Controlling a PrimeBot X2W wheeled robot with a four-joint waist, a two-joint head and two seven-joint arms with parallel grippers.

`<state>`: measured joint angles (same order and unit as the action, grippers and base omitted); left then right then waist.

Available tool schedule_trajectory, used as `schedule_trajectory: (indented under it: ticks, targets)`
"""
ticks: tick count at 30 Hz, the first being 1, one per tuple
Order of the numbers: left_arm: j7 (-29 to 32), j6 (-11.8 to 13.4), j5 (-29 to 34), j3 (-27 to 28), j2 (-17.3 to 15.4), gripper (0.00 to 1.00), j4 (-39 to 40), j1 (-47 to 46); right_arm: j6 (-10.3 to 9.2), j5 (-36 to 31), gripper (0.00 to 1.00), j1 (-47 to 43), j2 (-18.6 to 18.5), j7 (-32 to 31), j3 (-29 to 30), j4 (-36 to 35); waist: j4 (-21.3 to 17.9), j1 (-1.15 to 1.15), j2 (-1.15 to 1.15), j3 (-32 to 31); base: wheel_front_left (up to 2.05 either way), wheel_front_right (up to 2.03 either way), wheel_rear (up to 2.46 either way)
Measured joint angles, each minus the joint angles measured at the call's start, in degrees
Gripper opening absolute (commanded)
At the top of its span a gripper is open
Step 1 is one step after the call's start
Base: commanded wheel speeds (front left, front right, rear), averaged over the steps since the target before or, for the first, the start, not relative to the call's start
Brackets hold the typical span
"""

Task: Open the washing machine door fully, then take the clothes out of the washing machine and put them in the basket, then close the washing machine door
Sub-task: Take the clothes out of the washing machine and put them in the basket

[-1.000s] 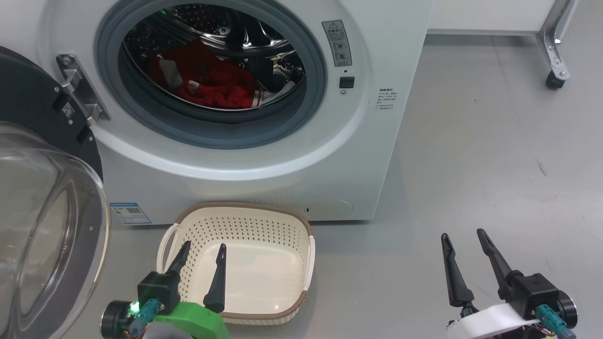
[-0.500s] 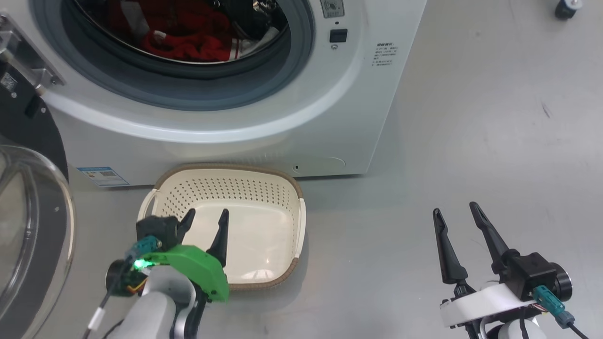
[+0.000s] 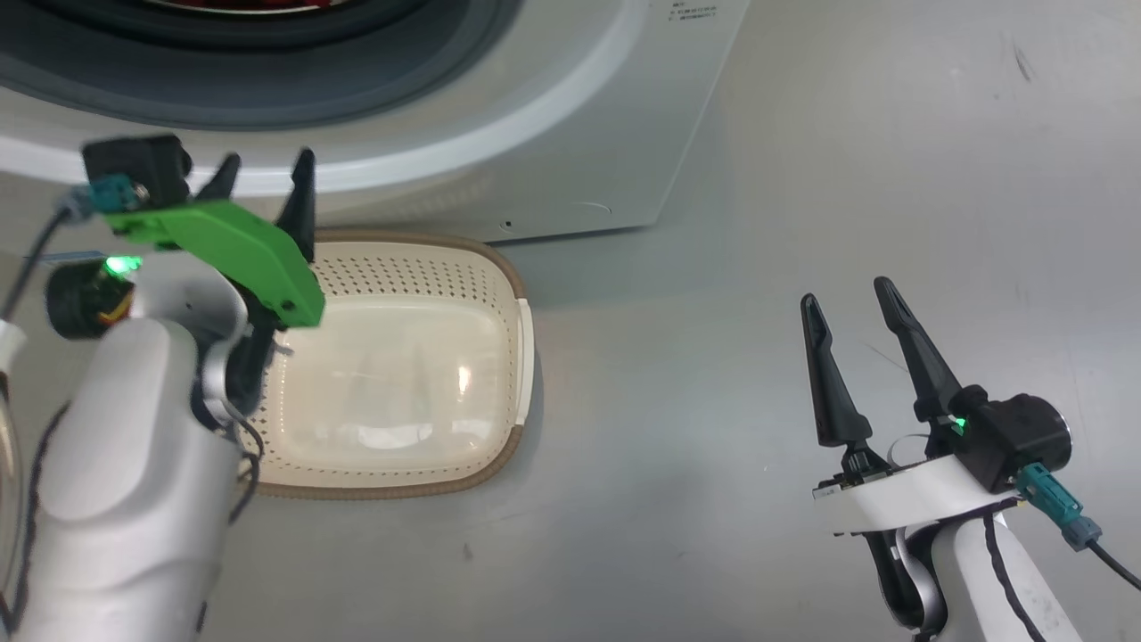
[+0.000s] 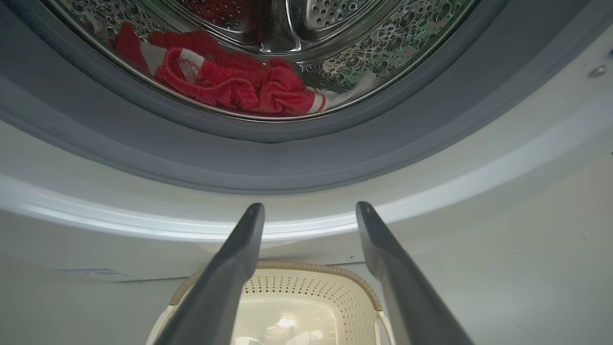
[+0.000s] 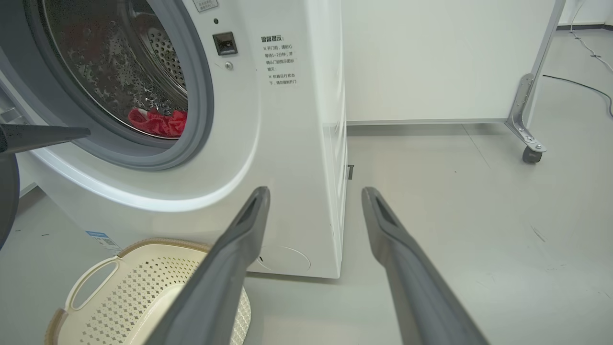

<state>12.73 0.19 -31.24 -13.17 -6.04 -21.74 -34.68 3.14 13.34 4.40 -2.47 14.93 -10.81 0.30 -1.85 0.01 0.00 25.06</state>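
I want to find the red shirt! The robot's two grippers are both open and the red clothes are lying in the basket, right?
Not quite. The red clothes lie inside the washing machine, as the left wrist view shows; the basket holds nothing. The left gripper and right gripper are both open, as you said.

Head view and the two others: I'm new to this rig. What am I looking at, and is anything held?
The head view looks down from the robot's head. Its left pincer, on the green mount, is raised before the washing machine, above the cream basket; the right pincer hangs over the grey floor. The other two pictures come from a camera on each wrist, looking along that pincer's two dark fingers. The left wrist view faces the drum mouth, where the red clothes lie. Both pincers are open, holding nothing.
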Motion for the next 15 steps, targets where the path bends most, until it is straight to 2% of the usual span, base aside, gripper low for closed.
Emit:
schedule_trajectory:
  ticks: [15]
  targets:
    - [10.9, -0.5, -1.3, 4.5, -8.6, 1.0, -0.8, -19.4, 0.31, 4.8, 1.0, 6.9, -0.1, 0.0, -3.8, -0.1, -6.8, 0.0, 0.0, 10.0, 0.0, 0.0, 0.0]
